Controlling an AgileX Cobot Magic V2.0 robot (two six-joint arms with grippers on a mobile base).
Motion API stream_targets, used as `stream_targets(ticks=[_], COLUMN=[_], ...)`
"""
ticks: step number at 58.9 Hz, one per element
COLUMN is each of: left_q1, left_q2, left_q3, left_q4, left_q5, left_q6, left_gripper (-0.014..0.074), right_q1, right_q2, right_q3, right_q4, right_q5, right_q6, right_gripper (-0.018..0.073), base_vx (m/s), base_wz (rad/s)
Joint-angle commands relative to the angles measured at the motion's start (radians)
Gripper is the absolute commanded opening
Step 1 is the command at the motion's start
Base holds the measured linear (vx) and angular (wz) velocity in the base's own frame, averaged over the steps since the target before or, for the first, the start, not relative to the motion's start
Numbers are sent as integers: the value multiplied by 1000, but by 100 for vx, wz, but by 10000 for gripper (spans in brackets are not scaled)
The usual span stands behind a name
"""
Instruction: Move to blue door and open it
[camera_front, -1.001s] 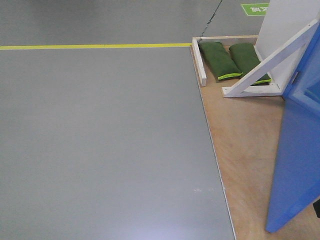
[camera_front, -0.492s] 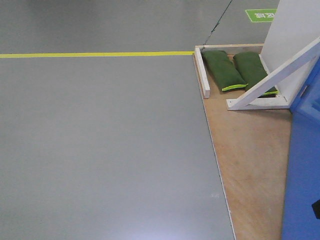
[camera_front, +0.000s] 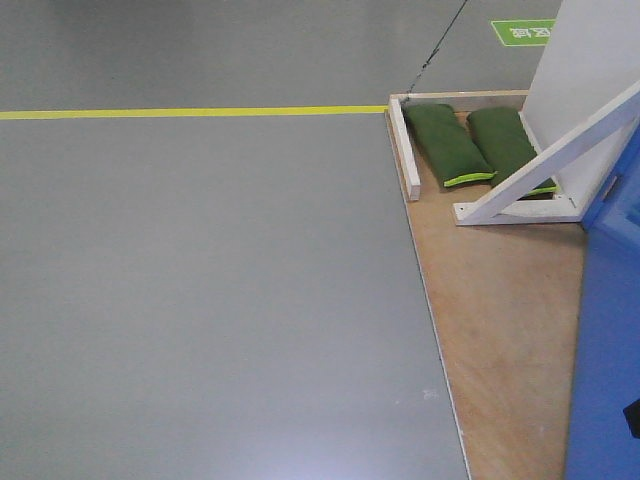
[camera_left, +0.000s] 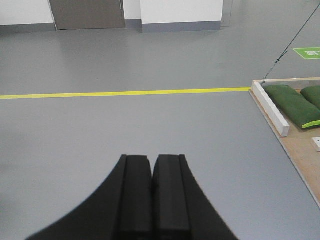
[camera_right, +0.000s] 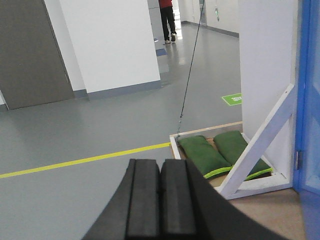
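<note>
Approach looks mostly done: the tall glossy blue door panel (camera_front: 608, 340) stands at near right on the brown plywood platform (camera_front: 500, 300), handle out of view, already swung open, my left hand (camera_left: 152, 165) and right hand (camera_right: 160, 167) both pinched together.

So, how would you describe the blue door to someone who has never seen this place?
Look for the wooden platform at the right of the grey floor. The blue door rises along its right side, nearer the camera than the white diagonal brace. It is the only large blue surface; the panel behind the brace is white, the sandbags green.
</note>
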Motion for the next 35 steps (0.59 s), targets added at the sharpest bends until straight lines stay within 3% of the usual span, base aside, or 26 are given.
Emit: stream_targets(ticks=[1,18,35], left_q1=[-6,-6,-6], left_q2=[-14,-14,-14], left_q3=[-30,-30,-30], left_q4=[-2,-2,-2], left_q5=[-81,-81,-81], left_q6=[-7,-7,-7], left_gripper=[73,73,73], right_q1=[-3,-3,-3], right_q2=[-14,-11,251], right_q3=[-9,-28,-378], right_q4=[-8,-8,34], right_q5=[-84,-64,-36], right_q6=[-10,-10,-10], right_gripper=[8,8,8], base_vx=[0,0,0], base_wz=[-1,0,0])
